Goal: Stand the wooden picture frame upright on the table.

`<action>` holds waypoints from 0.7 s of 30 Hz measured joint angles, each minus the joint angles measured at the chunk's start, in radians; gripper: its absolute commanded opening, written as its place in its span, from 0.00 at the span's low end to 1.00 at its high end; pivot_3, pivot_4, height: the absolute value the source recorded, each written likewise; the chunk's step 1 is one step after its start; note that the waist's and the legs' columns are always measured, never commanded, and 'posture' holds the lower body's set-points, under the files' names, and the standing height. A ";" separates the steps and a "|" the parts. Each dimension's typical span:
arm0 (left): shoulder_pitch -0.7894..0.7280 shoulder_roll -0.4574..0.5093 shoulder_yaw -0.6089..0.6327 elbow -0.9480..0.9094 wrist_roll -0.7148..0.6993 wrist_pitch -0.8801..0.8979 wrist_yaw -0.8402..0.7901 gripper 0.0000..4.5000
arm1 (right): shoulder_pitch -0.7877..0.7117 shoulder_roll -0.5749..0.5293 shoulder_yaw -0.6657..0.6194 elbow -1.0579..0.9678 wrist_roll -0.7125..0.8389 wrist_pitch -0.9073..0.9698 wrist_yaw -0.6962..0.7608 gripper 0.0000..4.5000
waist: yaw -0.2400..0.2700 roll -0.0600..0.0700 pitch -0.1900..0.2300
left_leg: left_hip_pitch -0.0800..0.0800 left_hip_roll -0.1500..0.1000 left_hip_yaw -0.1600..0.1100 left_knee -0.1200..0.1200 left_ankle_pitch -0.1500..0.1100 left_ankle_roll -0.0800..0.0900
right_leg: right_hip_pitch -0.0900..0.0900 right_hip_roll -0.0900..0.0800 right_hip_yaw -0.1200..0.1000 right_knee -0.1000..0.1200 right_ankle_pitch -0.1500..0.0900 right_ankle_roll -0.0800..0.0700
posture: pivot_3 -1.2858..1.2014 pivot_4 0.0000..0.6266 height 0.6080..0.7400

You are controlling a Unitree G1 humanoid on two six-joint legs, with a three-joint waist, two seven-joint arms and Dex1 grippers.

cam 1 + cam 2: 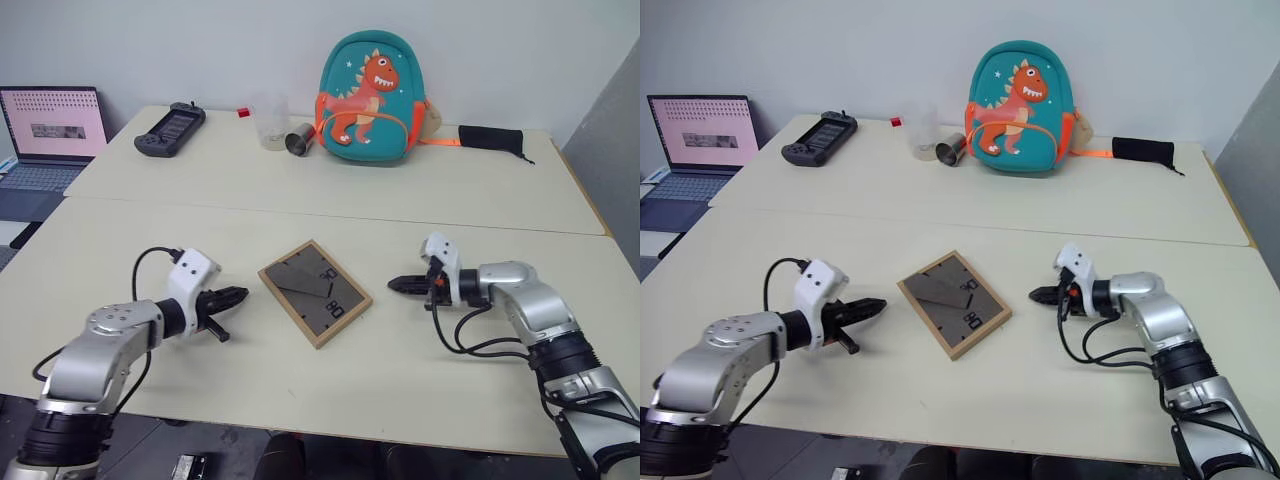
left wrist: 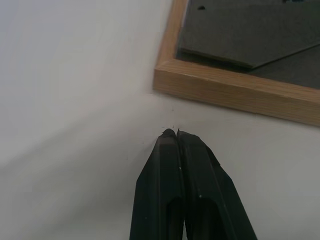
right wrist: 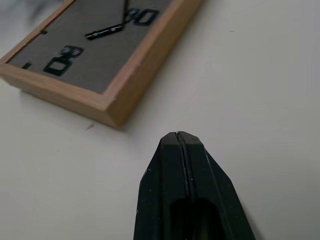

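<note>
While the wooden picture frame [image 1: 315,292] lies face down, cropped in both wrist views, the left gripper [image 1: 238,296] and right gripper [image 1: 395,284] flank it clenched and empty.

Bare table [image 1: 420,345] around flat frame [image 1: 315,292]

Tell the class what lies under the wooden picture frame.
The wooden picture frame lies flat, back panel up, directly on the table; nothing pokes out around its edges. Its front face is pressed against the tabletop and hidden.
</note>
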 measured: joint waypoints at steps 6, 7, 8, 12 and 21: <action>-0.085 -0.032 -0.047 0.090 0.053 -0.047 0.001 0.01 | 0.036 0.011 0.009 -0.090 -0.003 0.025 -0.010 0.00 | 0.002 0.000 0.000 | 0.001 -0.001 -0.001 0.001 0.000 0.000 | 0.001 0.000 -0.001 0.001 0.000 0.000 | 0.52 0.24 1.00; -0.103 -0.035 -0.058 0.113 0.060 -0.062 -0.003 0.01 | 0.040 0.012 0.009 -0.106 -0.003 0.034 -0.012 0.00 | 0.002 0.000 0.000 | 0.001 -0.001 -0.001 0.001 0.000 0.000 | 0.001 0.000 -0.001 0.001 0.001 -0.001 | 0.52 0.24 1.00; -0.124 -0.042 -0.064 0.141 0.071 -0.078 -0.006 0.01 | 0.044 0.015 0.011 -0.126 -0.002 0.048 -0.014 0.00 | 0.002 0.000 0.000 | 0.001 -0.001 -0.002 0.001 0.000 0.000 | 0.001 0.000 -0.001 0.002 0.001 -0.001 | 0.52 0.24 1.00; -0.211 -0.072 -0.103 0.245 0.115 -0.134 -0.022 0.01 | 0.061 0.053 0.025 -0.207 0.026 0.115 -0.027 0.00 | 0.002 0.000 0.000 | 0.001 -0.001 -0.002 0.001 0.001 0.000 | 0.002 0.000 -0.002 0.002 0.001 -0.001 | 0.52 0.24 1.00; -0.360 -0.148 -0.145 0.461 0.187 -0.255 -0.039 0.01 | 0.056 0.054 0.065 -0.231 0.035 0.147 -0.003 0.00 | 0.004 0.000 0.000 | 0.001 -0.001 -0.003 0.002 0.001 0.001 | 0.002 0.000 -0.003 0.002 0.001 0.000 | 0.52 0.24 1.00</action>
